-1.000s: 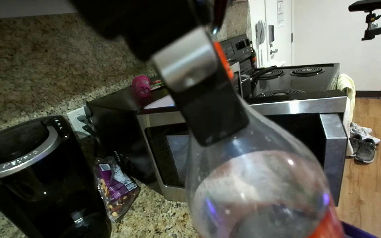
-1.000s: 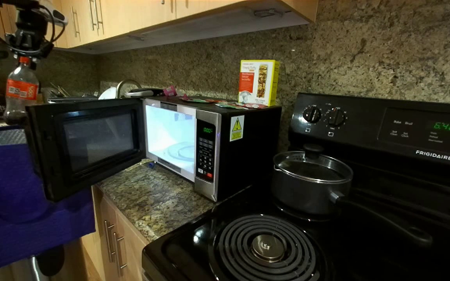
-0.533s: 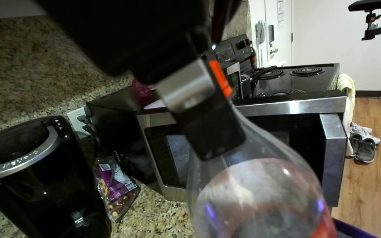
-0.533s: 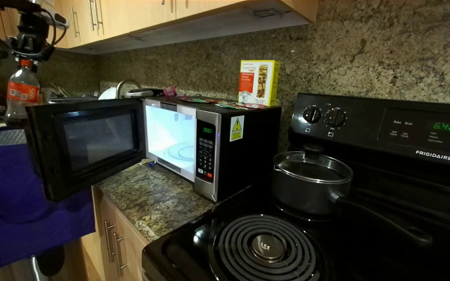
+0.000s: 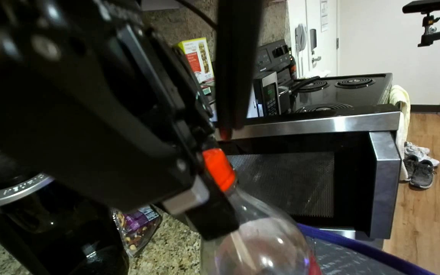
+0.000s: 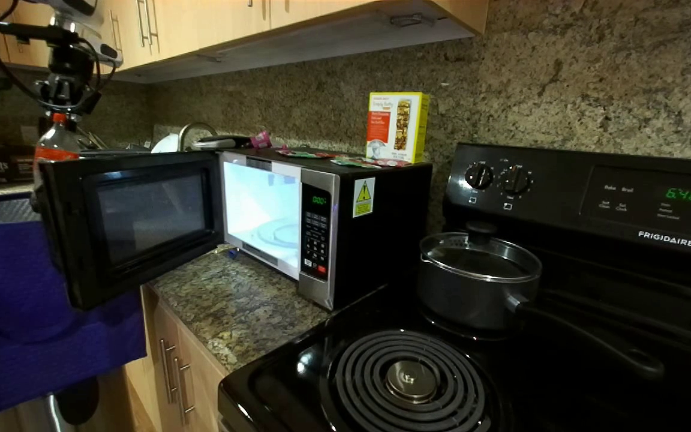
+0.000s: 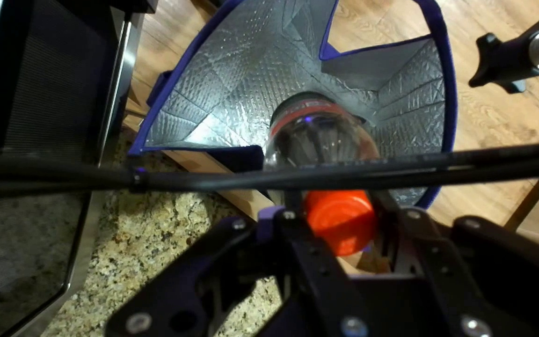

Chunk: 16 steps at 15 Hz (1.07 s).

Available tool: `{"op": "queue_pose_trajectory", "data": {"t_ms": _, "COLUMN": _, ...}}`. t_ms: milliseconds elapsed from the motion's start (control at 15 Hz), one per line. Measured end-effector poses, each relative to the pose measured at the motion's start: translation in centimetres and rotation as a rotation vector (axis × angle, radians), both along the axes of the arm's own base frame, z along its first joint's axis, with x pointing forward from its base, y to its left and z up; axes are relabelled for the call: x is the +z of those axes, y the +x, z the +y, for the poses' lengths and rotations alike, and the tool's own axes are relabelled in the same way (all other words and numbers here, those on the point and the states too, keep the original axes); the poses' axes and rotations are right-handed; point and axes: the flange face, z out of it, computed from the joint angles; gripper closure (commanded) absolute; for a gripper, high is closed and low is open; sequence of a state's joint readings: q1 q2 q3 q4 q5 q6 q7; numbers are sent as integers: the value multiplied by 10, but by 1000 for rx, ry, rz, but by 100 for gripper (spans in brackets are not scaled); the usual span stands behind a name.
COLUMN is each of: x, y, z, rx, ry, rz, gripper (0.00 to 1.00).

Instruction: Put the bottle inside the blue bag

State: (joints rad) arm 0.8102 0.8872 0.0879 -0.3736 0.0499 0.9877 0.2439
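Blue bag (image 7: pixel 246 70): gaping, presumably to receive.
Bottle (image 7: pixel 318 135): base-down, likely for you to lower.
Pincer (image 7: pixel 336 199): gripping its neck.

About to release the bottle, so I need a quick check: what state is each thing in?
Bottle: capped, held near its top
Claw: shut on the bottle
Bag: open
Microwave: door open, lit inside
Pot: lid on
Front burner: no glow
Stove clock: lit, showing 6:48
Snack box: standing upright

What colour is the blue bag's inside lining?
The blue bag's lining is shiny silver, best seen in the wrist view.
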Motion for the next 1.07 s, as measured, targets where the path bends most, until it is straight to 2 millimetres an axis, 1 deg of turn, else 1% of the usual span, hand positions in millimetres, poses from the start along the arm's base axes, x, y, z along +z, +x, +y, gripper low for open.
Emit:
{"op": "queue_pose_trajectory", "data": {"t_ms": 267, "x": -25, "y": 5, "z": 4, "rx": -62, "ry": -46, "rz": 17, "gripper": 85}}
{"op": "queue_pose_trajectory", "data": {"t_ms": 467, "x": -38, "y": 8, "z": 5, "rx": -94, "ry": -75, "rz": 28, "gripper": 85}}
{"op": "queue_pose_trajectory", "data": {"t_ms": 867, "x": -54, "y": 10, "z": 9, "rx": -96, "ry": -89, "rz": 37, "gripper": 85}}
{"op": "queue_pose_trajectory", "data": {"t_ms": 1067, "x": -60, "y": 10, "z": 16, "rx": -95, "ry": -77, "rz": 18, "gripper": 85}}
